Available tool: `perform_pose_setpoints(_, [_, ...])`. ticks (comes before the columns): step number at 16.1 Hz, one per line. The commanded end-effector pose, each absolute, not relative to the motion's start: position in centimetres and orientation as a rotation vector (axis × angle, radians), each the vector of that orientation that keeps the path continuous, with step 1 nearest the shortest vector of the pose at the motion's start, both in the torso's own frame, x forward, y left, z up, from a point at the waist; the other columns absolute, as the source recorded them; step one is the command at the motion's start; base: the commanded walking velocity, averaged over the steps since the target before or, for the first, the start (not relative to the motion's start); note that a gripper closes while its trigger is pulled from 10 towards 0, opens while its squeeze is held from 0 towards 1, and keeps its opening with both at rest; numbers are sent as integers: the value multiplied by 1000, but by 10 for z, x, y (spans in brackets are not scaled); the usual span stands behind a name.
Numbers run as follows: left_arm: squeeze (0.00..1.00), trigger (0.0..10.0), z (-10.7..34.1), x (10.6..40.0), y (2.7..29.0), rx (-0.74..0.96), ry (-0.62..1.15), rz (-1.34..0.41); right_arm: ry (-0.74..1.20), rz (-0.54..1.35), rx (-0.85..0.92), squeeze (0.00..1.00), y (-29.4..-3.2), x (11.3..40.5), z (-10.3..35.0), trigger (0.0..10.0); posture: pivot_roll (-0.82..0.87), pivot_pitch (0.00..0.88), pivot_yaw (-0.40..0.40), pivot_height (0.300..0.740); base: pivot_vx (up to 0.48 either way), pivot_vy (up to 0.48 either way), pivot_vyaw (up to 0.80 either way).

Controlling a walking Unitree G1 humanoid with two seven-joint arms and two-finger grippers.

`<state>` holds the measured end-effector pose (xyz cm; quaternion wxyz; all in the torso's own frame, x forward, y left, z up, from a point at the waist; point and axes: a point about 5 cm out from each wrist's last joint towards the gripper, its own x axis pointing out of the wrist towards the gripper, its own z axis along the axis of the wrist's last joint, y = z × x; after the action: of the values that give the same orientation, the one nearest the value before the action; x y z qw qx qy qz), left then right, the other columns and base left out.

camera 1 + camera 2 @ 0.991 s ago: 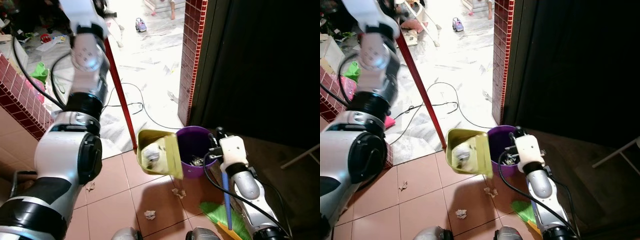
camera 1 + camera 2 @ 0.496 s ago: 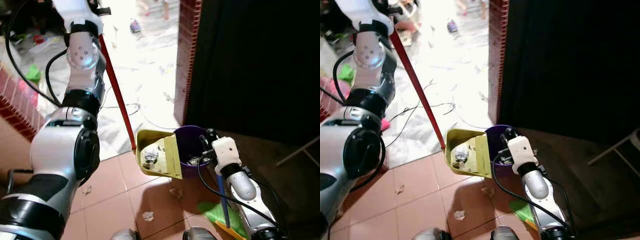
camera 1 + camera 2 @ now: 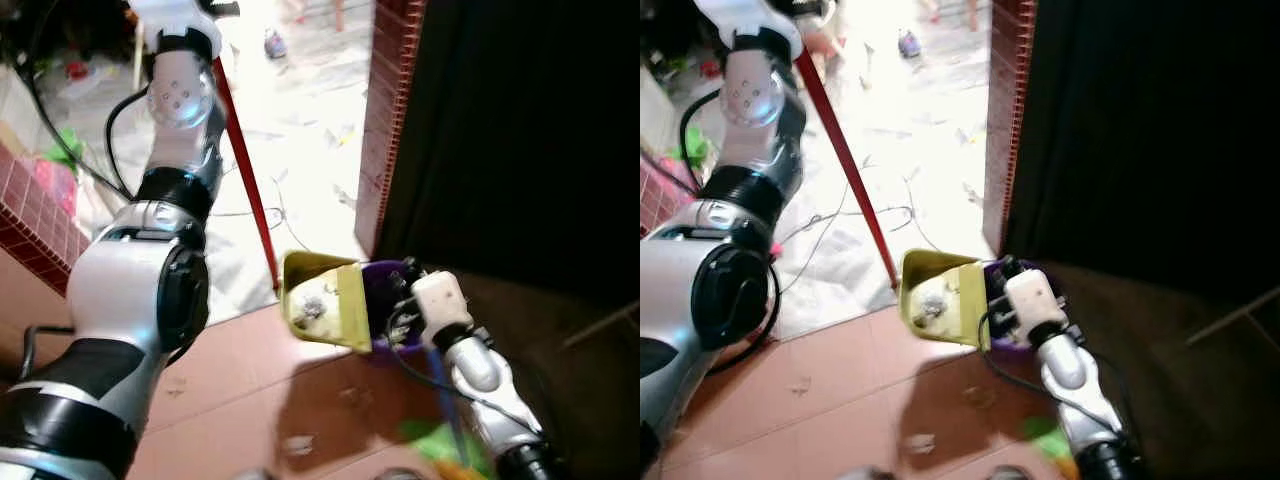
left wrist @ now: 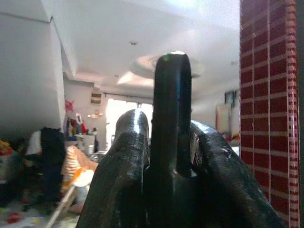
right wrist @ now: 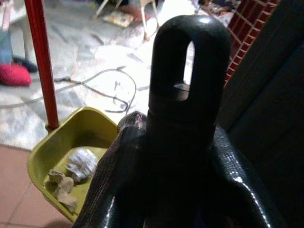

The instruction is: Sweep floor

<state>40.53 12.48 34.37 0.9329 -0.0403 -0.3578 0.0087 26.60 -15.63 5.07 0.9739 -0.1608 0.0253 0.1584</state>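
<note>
Left gripper [image 4: 166,156]: clamped on the red dustpan handle [image 3: 245,185], raised. Right gripper [image 5: 175,156]: closed round the broom handle [image 5: 183,66]. Yellow dustpan [image 3: 322,305], below the left gripper, still held beside the purple bin [image 3: 395,290]; litter [image 5: 78,164] not yet emptied.

We see a terracotta tiled floor [image 3: 230,380] with paper scraps [image 3: 298,443] lying near its front edge, a purple bin [image 3: 385,300] by the brick pillar [image 3: 388,120]
</note>
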Motion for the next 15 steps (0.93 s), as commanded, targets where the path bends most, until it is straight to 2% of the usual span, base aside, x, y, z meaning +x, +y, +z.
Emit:
perform_pose_setpoints(1, [0, 10000, 359, 402, 132, -103, -795, 43, 36, 339, -378, 0, -158, 268, 54, 10000, -253, 0, 105, 740, 0, 0, 0])
perform_pose_setpoints(15, [0, 10000, 359, 402, 132, -103, -795, 43, 36, 339, -378, 0, -158, 268, 54, 10000, -253, 0, 105, 740, 0, 0, 0])
